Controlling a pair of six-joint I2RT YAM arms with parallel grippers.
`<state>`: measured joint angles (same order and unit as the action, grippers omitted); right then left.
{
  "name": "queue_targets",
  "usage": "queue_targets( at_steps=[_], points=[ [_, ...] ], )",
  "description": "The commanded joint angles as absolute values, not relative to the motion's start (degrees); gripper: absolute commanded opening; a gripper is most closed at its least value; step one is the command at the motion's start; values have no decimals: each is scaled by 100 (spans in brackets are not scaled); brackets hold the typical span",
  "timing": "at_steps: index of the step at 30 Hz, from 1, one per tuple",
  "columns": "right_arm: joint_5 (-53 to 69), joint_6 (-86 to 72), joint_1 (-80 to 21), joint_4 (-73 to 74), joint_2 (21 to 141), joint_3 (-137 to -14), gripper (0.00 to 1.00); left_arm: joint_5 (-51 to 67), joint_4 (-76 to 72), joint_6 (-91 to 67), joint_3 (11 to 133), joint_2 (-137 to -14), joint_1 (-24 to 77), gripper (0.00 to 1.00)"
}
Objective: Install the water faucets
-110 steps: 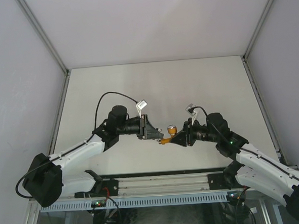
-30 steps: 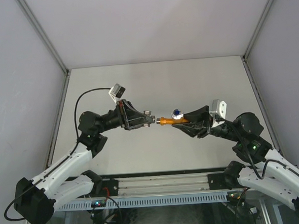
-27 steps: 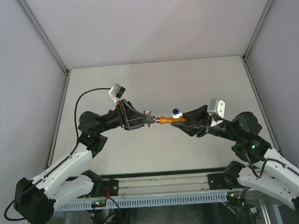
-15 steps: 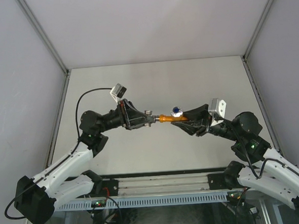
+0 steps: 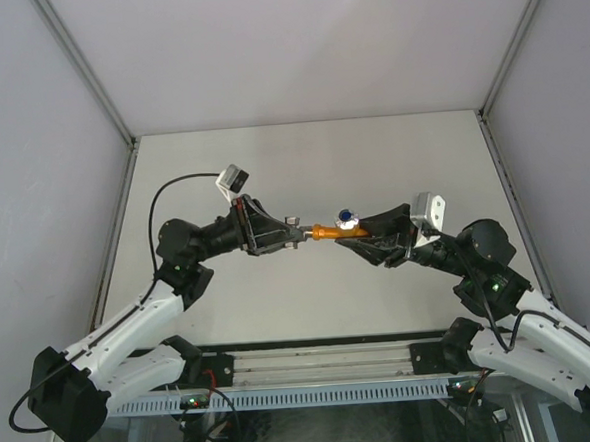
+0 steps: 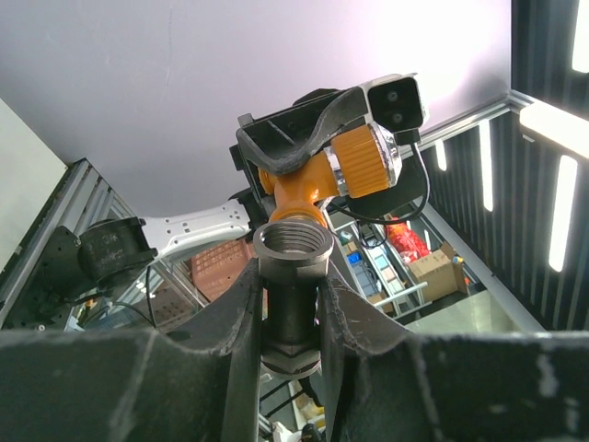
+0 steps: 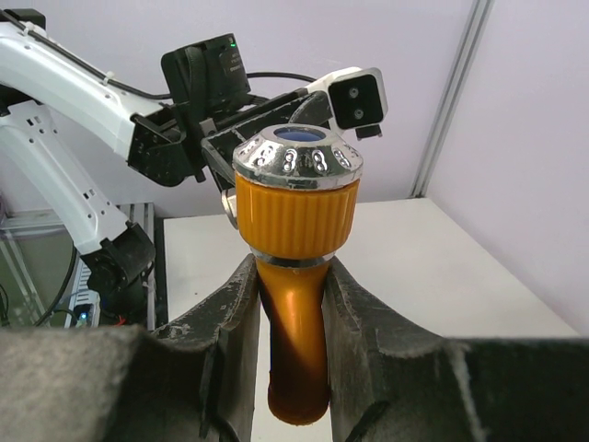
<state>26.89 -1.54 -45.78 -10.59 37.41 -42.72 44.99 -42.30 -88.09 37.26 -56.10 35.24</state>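
Aloft over pale bench (image 5: 301, 160), right gripper (image 5: 356, 235) clamps orange tap body (image 5: 325, 233), axis left-right, facing grey fitting (image 6: 293, 267) pinched in left gripper (image 5: 296, 237).

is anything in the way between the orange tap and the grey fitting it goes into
Nothing visible is in the way. The grey threaded fitting, clamped in the left gripper, points its open mouth at the orange tap body held in the right gripper. Seen from above, they line up end to end in mid-air.
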Motion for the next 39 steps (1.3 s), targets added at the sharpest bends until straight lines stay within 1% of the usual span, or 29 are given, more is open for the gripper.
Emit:
queue_targets(
  at_steps=[1, 9, 29, 39],
  points=[
    [2831, -309, -4629, -1443, 3734, -4474, 0, 4315, -4796, -9032, 3618, -5517, 3577, 0],
    [2845, -359, -4632, -1434, 3767, -4429, 0, 4175, -5440, -9406, 3473, -5577, 3577, 0],
    [2980, -501, -4647, -1670, 3796, -4419, 0, 4187, -5428, -9387, 3445, -5665, 3604, 0],
    [2773, -502, -4667, -1351, 3964, -4458, 0, 4183, -5423, -9349, 3513, -5626, 3612, 0]
  ],
)
